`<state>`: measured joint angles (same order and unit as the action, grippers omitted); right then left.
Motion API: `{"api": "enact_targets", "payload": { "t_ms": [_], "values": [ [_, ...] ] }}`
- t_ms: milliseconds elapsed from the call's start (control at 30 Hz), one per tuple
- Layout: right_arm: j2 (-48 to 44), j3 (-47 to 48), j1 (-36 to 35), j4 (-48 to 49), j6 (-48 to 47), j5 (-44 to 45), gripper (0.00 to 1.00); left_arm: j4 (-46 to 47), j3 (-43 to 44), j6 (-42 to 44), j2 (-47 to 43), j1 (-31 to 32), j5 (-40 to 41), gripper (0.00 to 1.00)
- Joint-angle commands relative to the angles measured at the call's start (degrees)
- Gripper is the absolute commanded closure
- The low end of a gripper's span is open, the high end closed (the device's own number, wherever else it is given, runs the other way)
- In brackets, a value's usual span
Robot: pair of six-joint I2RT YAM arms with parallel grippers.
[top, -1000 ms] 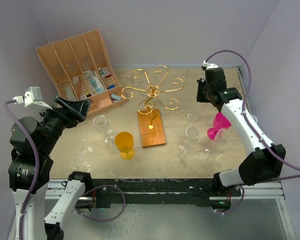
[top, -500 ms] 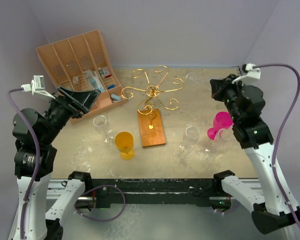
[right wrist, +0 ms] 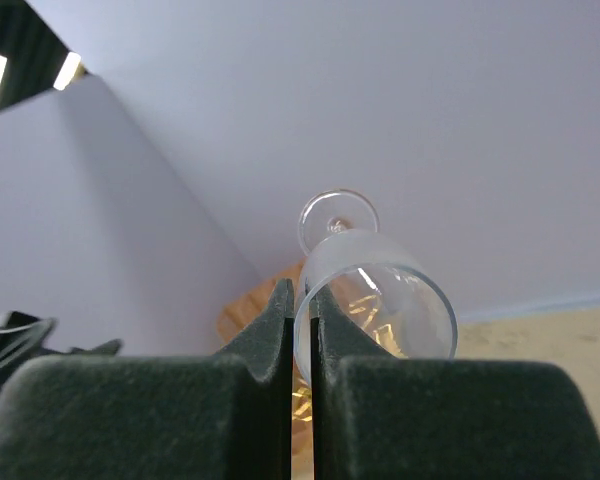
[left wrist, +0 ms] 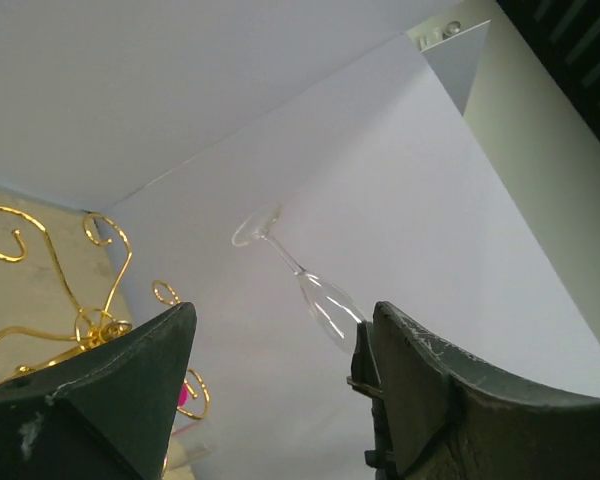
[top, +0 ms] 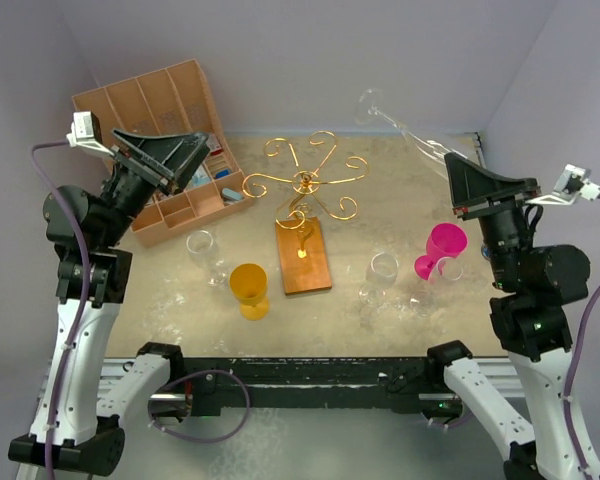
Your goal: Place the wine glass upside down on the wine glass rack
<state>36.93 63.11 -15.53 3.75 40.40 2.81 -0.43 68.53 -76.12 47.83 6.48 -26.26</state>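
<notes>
Two arms are raised above the sand-coloured worktop point(top: 380, 205). The right gripper point(top: 448, 157) is clamped on the clear stemmed wine glass point(top: 400, 128), which hangs in the air over the far right corner, tilted, foot toward the back wall. Only the right wrist view shows the grip: both fingers pinch one wall of the bowl at the rim. The left gripper point(top: 202, 150) has its jaws spread wide and holds nothing, above the tan wooden organiser box point(top: 150, 110) at the far left corner. Its wrist view frames the glass between its fingers. The gold wire wine glass rack point(top: 305, 182) stands mid-worktop on its brown wooden base, with no glass on it
</notes>
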Motion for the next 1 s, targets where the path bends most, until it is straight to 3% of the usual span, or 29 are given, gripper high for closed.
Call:
{"api": "enact_targets", "payload": {
  "t_ms": [0, 100, 367, 600, 800, 967],
  "values": [
    [-1.0, 0.0, -0.2, 10.5, 7.1, -5.3, 1.00, 10.6, 0.3, -7.3, 1.2, 0.2, 0.3, 0.31],
    [-0.7, 0.0, -0.2, 11.7, 8.8, -7.0, 1.00, 12.9, 0.7, -8.2, 3.2, 2.2, 2.2, 0.31],
    [-0.5, -1.6, -0.2, 16.0, 12.9, -8.9, 1.00, 13.1, 5.3, 1.3, 13.0, 24.6, 14.3, 0.33],
    [-0.3, -2.0, -0.2, 16.3, 14.0, -8.8, 1.00, 18.3, 7.4, 5.4, 20.2, 38.3, 26.9, 0.36],
    [-0.8, -2.9, -0.2, 17.0, 16.9, -10.1, 1.00, 21.7, 8.0, 5.7, 23.8, 45.2, 38.4, 0.38],
    [-1.1, -3.8, -0.2, 17.5, 18.9, -11.4, 1.00, 27.0, 9.9, 5.3, 27.1, 47.0, 42.6, 0.36]
  ]
}}
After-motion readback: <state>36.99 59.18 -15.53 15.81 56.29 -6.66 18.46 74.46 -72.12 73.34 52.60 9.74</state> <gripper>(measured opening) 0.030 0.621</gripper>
